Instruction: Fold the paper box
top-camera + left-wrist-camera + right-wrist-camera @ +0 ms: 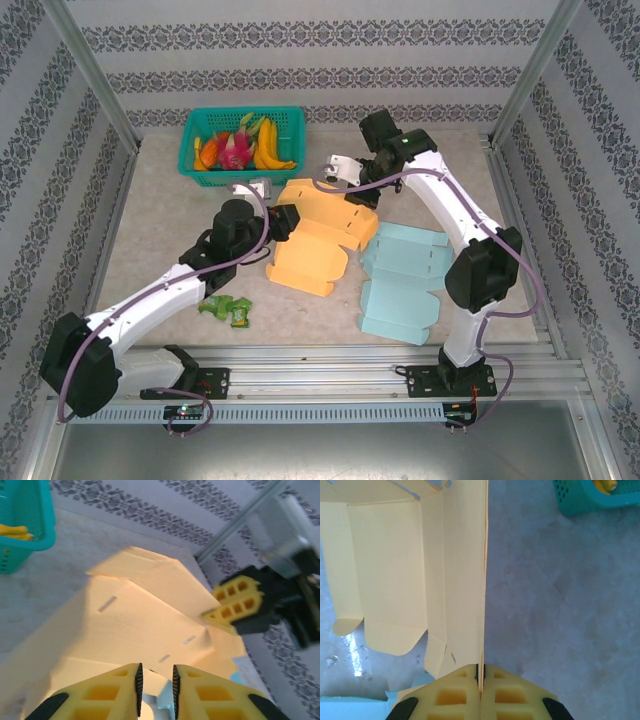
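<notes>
The orange paper box (320, 240) lies partly opened near the middle of the table (165, 230), with the two grippers at its upper edge in the top view. A pale blue box (405, 275) lies flat just to its lower right, touching or overlapping it at one corner.

The right gripper (481, 670) sits at the bottom centre of its own wrist view. Its yellow fingers are pressed together on the edge of one orange panel. That panel stands on edge and runs straight up the frame from the fingertips, with the rest of the box spreading to the upper left.

The left gripper (155, 670) is at the bottom of its wrist view, its fingers slightly apart with a narrow gap between them. Nothing can be seen clamped between them. The orange box fills the middle of that frame just beyond the fingertips, and the right gripper's yellow finger meets the box's right edge.

A teal basket (243, 111) of fruit stands at the upper left of the top view, and a green packet (228, 310) lies lower left of the box.
</notes>
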{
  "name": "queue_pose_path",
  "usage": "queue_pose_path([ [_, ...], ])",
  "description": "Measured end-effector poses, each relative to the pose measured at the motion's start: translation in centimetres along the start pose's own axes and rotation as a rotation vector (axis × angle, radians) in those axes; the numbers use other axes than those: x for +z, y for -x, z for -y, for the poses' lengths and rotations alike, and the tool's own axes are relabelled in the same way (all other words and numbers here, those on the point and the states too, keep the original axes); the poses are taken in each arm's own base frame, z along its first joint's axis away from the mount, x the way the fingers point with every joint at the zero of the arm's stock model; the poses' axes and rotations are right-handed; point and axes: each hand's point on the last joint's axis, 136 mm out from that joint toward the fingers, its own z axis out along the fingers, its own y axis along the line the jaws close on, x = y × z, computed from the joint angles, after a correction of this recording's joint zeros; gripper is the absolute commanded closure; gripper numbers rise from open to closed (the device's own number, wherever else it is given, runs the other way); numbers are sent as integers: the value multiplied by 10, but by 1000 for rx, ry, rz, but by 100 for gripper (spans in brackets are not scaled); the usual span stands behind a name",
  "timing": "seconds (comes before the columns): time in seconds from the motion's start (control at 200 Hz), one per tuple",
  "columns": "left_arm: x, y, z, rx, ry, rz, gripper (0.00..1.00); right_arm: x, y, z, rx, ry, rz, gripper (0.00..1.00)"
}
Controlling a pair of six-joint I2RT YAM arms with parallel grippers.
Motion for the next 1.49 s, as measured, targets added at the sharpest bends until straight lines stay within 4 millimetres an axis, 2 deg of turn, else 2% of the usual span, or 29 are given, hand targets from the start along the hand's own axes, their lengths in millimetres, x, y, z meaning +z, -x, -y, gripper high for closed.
queue_pose_path([
  [0.28,10,15,-40,-55,134,41,79,3,-5,-17,-21,59,32,100],
  [0.455,18,14,-67,-109,194,31,79,6,-7,-30,-79,85,69,100],
  [0.55,20,13,-71,-119,198,23,78,5,-8,-33,-100,77,78,100],
  [0.799,23,3,-54,-120,110,-41,77,8,-2,-22,-138,-12,43,100],
  [1.029,25,11,-27,-84,34,-46,77,9,-9,-14,-110,-52,-5,100],
  [1.159,31,8,-16,-69,12,-62,78,8,-3,-12,-105,-69,-10,100],
  [1.279,42,-2,-12,-65,7,-95,78,8,3,-16,-109,-71,-7,100],
  [1.494,47,-11,-18,-64,30,-116,79,14,-2,-13,-88,-72,-31,100],
])
